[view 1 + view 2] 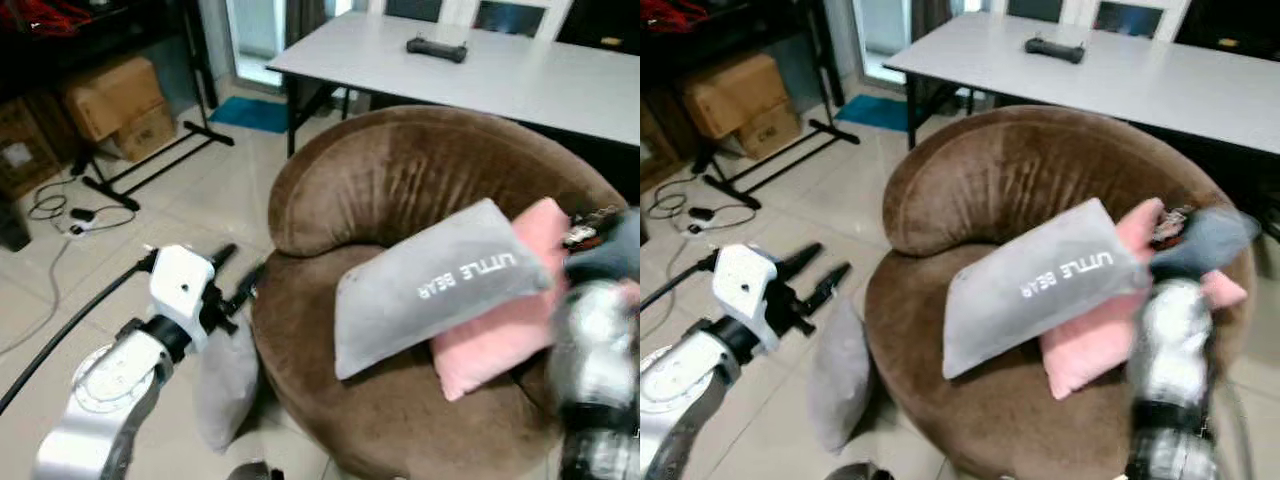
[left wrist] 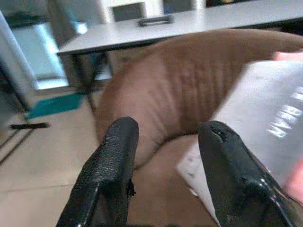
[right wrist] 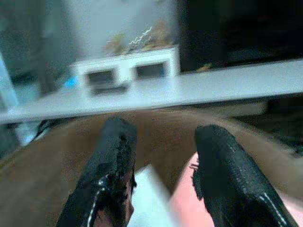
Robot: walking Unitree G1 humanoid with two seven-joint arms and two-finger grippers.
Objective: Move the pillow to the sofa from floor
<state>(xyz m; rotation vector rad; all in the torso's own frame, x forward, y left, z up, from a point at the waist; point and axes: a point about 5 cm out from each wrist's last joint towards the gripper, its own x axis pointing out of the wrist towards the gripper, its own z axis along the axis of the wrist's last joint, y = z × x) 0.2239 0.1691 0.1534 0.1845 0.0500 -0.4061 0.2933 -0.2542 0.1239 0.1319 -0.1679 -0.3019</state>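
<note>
— So, what are the fingers doing?

— The left gripper (image 1: pixel 810 274) has its two black fingers spread apart, holding nothing. It hangs above the grey pillow (image 1: pixel 838 378) on the floor (image 1: pixel 760 230), which leans on the brown sofa (image 1: pixel 1020 170). The right gripper (image 3: pixel 158 165) is spread too, up by the sofa's pink pillow (image 1: pixel 500 330).

— Will the floor pillow be hard to lift?

— Probably not. It looks soft, light and squishy. Pinch its top edge deep, so it won't slip.

Plush brown sofa (image 1: pixel 1040 170); soft matt grey pillow (image 1: pixel 1040 280) (printed lettering); glossy tiled floor (image 1: pixel 190 190).
</note>
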